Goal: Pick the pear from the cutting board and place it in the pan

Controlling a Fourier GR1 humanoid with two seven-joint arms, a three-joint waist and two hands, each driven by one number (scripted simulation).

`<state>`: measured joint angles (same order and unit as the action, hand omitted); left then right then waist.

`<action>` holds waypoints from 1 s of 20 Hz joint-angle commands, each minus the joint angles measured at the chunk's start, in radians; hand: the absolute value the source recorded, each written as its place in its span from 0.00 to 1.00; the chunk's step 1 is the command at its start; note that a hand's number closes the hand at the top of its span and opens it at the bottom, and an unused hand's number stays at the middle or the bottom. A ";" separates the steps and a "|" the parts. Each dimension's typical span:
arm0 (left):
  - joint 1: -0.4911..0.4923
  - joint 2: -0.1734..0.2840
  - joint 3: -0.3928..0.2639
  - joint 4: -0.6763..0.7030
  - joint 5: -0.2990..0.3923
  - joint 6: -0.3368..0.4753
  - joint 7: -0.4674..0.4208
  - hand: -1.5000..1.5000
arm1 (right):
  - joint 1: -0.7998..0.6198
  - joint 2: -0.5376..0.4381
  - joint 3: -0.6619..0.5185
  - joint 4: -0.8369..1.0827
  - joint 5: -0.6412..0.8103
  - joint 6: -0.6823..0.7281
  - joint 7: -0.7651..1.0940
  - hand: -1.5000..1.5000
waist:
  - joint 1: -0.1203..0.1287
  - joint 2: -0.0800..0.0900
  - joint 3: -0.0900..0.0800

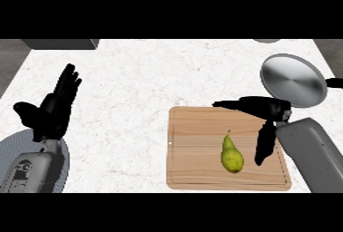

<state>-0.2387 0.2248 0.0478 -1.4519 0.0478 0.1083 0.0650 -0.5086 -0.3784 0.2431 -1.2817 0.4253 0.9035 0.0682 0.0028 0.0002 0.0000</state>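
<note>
Open black right hand (267,118) beside yellow-green pear (231,155) on wooden cutting board (194,136), holding nothing.
Risk: splayed fingers nudging pear toward board's near edge before closing; round steel pan (292,80) near counter's right edge; left hand (50,111) open, resting.

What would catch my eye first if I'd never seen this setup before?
Probably the yellow-green pear lying on the wooden cutting board at lower right, with the black right hand open just above and beside it. A shiny round pan sits behind, and the left hand rests open at far left.

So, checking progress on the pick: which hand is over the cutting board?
The right hand: it hangs over the cutting board beside the pear. The left hand rests open at the left.
</note>
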 commanded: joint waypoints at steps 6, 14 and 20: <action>-0.024 -0.013 0.006 -0.010 -0.011 -0.011 0.039 0.50 | 0.012 0.022 0.103 -0.002 0.178 -0.010 -0.010 0.00 | 0.000 0.000 0.000; 0.028 -0.011 0.033 -0.050 0.003 -0.053 0.039 0.50 | -0.008 0.089 0.099 0.104 0.282 -0.027 -0.049 0.00 | 0.003 0.000 0.000; 0.015 -0.038 0.026 -0.044 -0.040 -0.022 0.038 0.50 | -0.017 0.109 0.116 0.142 0.368 -0.037 -0.093 0.00 | 0.002 0.000 0.000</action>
<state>-0.2209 0.1972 0.0788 -1.4780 0.0242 0.0776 0.0791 -0.5235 -0.2927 0.3436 -1.1720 0.7358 0.8843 -0.0071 0.0043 0.0005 0.0000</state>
